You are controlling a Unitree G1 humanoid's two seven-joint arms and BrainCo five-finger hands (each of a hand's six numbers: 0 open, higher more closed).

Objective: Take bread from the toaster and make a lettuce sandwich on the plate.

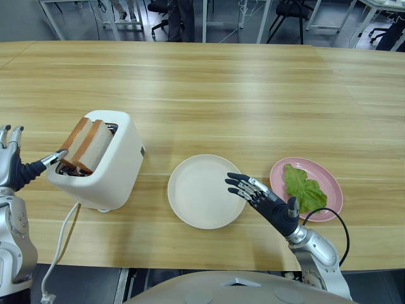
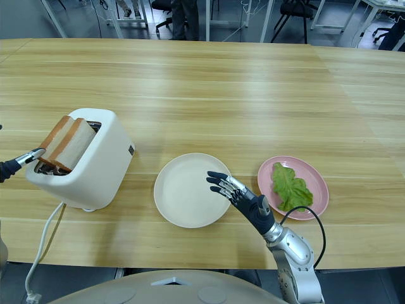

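On the wooden worktop [image 1: 221,95] stands one white toaster [image 1: 107,171], at the left side, and two slices of bread [image 1: 87,145] rise out of its top. The two slices lie against each other and both lean toward the robot's left. One white power cord [image 1: 63,231] goes from the base of the toaster down over the near edge of the worktop. There are two plates. One empty white plate [image 1: 190,190] lies near the toaster on its right, apart from it, and one pink plate [image 1: 332,183] lies just beside the white one, further to the right. On the pink plate rests one green lettuce leaf [image 1: 304,188], spread flat. The left hand [image 1: 16,170] is at the left edge, just beside the toaster. Its fingers [image 1: 7,136] are opened, some pointing upward, and one of them stretches sideways so that its tip reaches the lower edge of the outer slice at the toaster's top; the hand grasps nothing. The right hand [image 1: 258,195] is over the right rim of the white plate, between the two plates, with its fingers [image 1: 239,185] stretched out and spread toward the middle of the white plate, and it holds nothing.
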